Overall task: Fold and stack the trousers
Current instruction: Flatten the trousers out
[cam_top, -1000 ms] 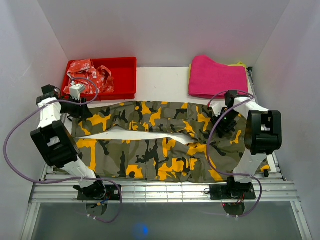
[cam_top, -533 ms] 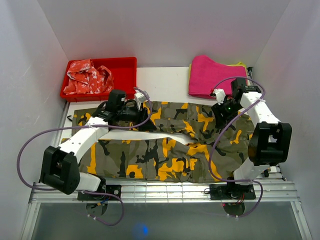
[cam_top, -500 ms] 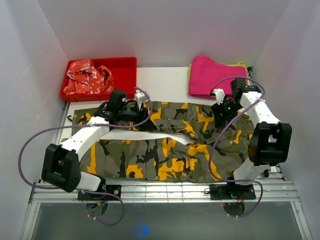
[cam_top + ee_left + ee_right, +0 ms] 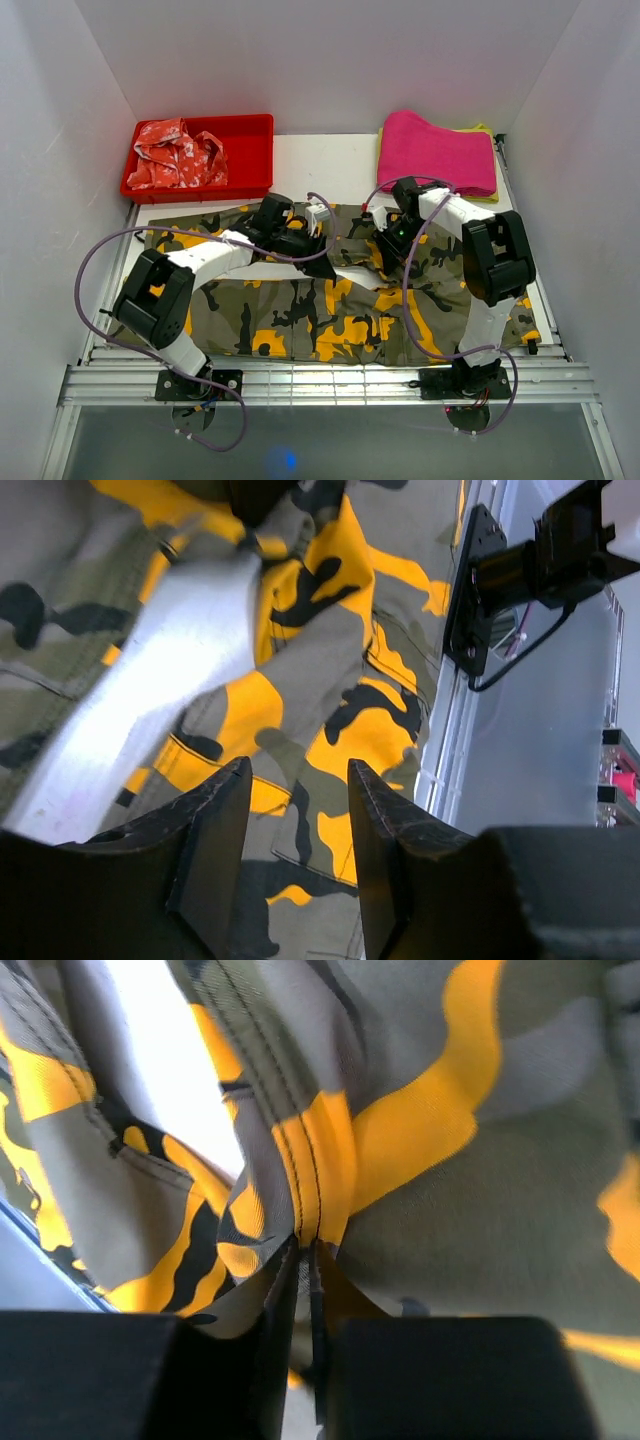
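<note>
**Top external view.** We list one pair of trousers (image 4: 300,305), camouflage print in olive, grey, black and orange-yellow. They lie spread flat across the white counter (image 4: 335,165), their length running left to right, with a strip of bare counter showing between the two legs. The left fingers (image 4: 320,262) sit low over the middle of the garment, at the near edge of the far leg. The right fingers (image 4: 384,243) are just beside them to the right, down on the cloth. From this height we cannot tell how either pair stands. At the far left there is one red bin (image 4: 250,122) holding a red-and-white garment (image 4: 175,150). At the far right lies one folded pink cloth (image 4: 435,150), close beside the trousers.

**Left wrist view.** The left fingers (image 4: 215,850) are spread apart with nothing between them – only the trousers (image 4: 340,730) below, wrinkled at a stitched seam. A pale strip of counter (image 4: 150,680) crosses the upper left.

**Right wrist view.** The right fingers (image 4: 440,1380) are pressed together on a raised fold of the trousers (image 4: 420,1130). A double-stitched seam runs straight down into the narrow slit between them – the cloth is pinched and pulled up into a ridge.
</note>
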Available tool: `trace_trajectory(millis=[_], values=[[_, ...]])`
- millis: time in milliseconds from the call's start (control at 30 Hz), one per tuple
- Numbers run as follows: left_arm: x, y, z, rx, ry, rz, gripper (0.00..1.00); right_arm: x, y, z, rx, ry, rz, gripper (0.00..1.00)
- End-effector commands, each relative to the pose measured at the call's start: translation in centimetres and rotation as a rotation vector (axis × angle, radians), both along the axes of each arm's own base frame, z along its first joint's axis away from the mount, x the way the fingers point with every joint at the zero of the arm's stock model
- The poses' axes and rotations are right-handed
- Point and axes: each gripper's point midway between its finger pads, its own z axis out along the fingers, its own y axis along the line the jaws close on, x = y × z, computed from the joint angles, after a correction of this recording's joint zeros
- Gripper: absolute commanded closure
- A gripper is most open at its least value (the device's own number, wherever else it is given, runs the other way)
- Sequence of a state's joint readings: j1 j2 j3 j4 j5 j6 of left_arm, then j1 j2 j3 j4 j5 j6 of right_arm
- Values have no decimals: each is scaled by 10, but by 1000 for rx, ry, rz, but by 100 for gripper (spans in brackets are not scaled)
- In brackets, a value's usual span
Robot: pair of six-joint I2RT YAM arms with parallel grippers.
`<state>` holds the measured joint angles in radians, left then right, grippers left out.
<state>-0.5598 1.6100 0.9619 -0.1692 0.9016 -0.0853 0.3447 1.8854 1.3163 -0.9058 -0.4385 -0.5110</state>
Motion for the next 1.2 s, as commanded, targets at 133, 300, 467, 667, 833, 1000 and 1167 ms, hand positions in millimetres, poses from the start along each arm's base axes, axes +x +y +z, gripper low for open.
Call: trace_trajectory(millis=[133,300,467,667,833,1000,1167], values=[[30,-25,28,-89,-109,15,36,-29,24,12,93,85,29,88],[42,-46,30,-49,-321,-73,35,21,-13,55,85,-85,-134,74],[39,-87,21,29,-469,-157,37,42,-71,52,-38,-129,-297,76],[25,-139,2,93,-492,-207,40,3,-99,-1,-148,-3,-309,80],[10,-163,-35,187,-471,-247,41,1,-129,-36,-263,7,-337,80],[22,-150,-86,390,-452,-212,47,2,-151,-56,-323,22,-353,80],[18,-90,-124,583,-422,-201,57,8,-177,-65,-372,6,-361,80]])
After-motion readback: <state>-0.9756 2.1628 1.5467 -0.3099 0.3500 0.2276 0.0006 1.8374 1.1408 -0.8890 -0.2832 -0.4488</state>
